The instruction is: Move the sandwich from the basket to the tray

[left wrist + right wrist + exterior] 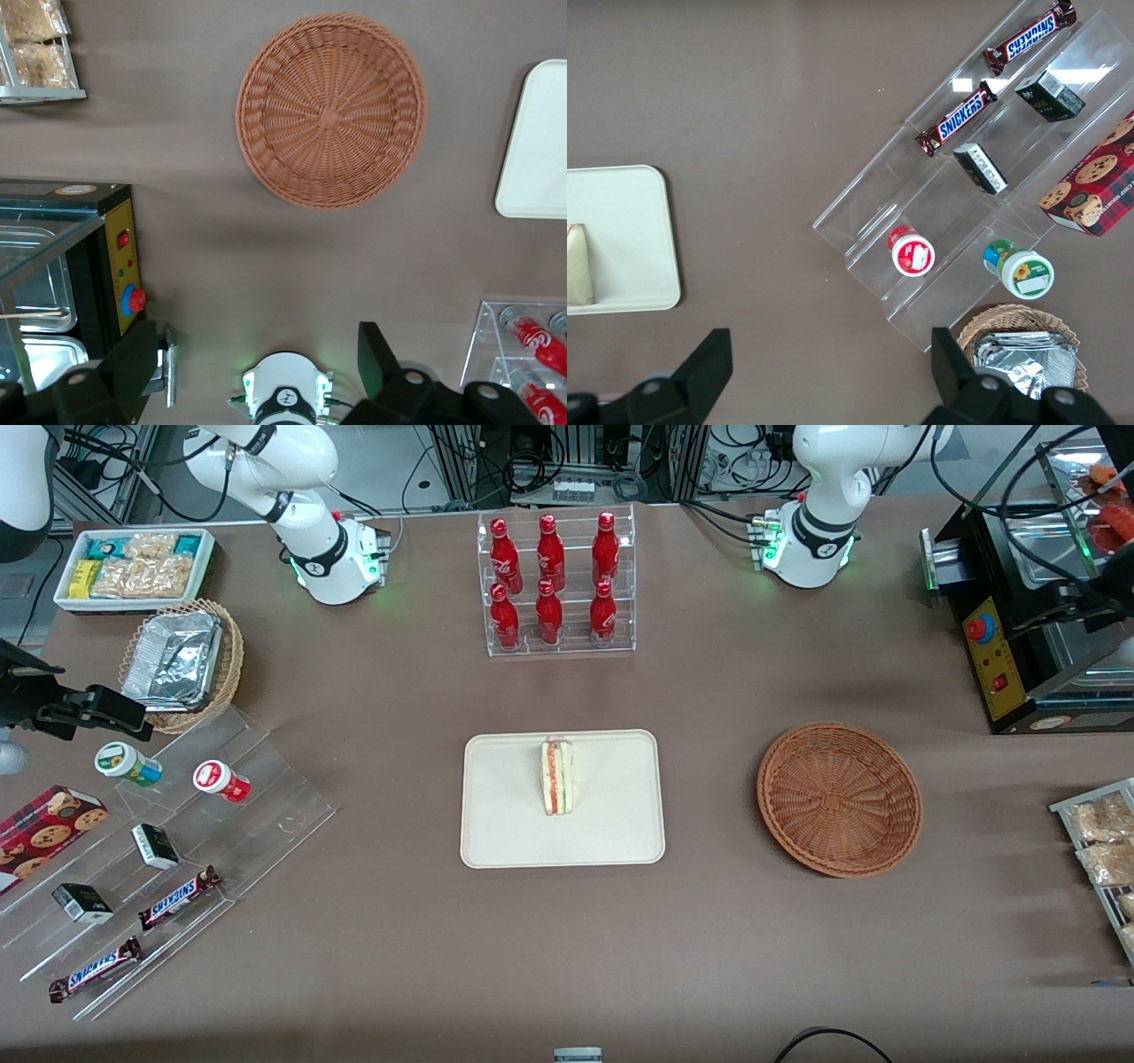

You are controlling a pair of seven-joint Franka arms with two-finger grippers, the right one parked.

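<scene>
Fingers: the gripper (257, 372) on the working arm has its two dark fingers (133, 363) spread wide apart, with nothing between them; it hangs high above the bare brown worktop (709, 921), between the basket and the working arm's base.
Sandwich: the sandwich (557, 777) stands on its edge on the tray, near the tray's middle and slightly toward its farther rim, with the red-orange and green filling lines facing up; a pale corner of it also shows in the right wrist view (578, 264).
Tray: the tray (505, 815) lies flat on the worktop, nearer to the front camera than the bottle rack; one rounded end shows in the left wrist view (536, 142).
Basket: the basket (839, 798) sits beside the tray toward the working arm's end of the worktop, apart from it, and holds nothing (330, 110).
Bottle rack: a clear rack of six red bottles (555, 580) stands farther from the front camera than the tray.
Toward the parked arm's end: clear stepped shelves with Snickers bars (177, 897), a lighter wicker basket of foil trays (182, 664).
</scene>
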